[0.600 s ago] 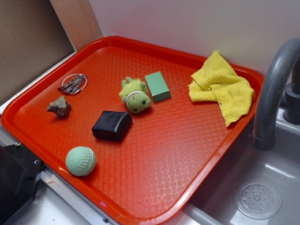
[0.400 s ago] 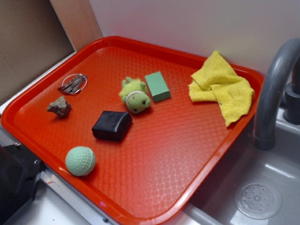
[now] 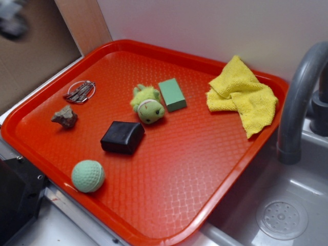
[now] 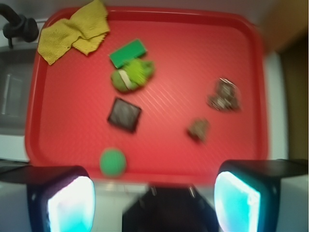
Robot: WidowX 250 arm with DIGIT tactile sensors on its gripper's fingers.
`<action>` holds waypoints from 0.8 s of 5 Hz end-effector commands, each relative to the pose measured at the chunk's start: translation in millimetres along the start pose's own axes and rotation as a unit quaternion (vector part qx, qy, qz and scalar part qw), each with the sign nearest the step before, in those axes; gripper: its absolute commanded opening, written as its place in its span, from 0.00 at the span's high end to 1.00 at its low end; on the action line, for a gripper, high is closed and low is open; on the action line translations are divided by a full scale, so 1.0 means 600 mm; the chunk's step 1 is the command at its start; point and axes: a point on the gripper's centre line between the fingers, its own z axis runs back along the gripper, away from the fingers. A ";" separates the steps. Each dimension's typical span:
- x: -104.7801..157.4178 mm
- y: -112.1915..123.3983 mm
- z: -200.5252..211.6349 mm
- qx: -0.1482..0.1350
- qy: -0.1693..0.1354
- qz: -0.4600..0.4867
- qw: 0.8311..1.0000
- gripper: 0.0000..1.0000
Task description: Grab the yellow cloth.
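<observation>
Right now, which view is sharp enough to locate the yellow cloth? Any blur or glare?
Exterior view: sharp, even light, soft sheen on the red tray; yellow cloth crisp at the far right corner; a blurred grey shape at top left. Wrist view: blurred throughout, cloth still recognisable at top left; gripper fingers glow washed-out cyan.

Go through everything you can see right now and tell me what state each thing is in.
yellow cloth: crumpled in folds, in the tray's corner, untouched
pincer: open, holding nothing, over the tray's edge
plush toy: beside the green block
green block: lying flat
black box: flat on the tray
green ball: resting near the rim
stone: resting alone
tray: flat beside the sink
</observation>
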 end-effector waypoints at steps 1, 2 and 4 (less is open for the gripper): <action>0.172 -0.079 -0.049 -0.096 -0.181 -0.094 0.974 0.00; 0.240 -0.091 -0.092 -0.132 -0.170 -0.081 0.973 0.00; 0.240 -0.091 -0.092 -0.132 -0.170 -0.081 0.973 0.00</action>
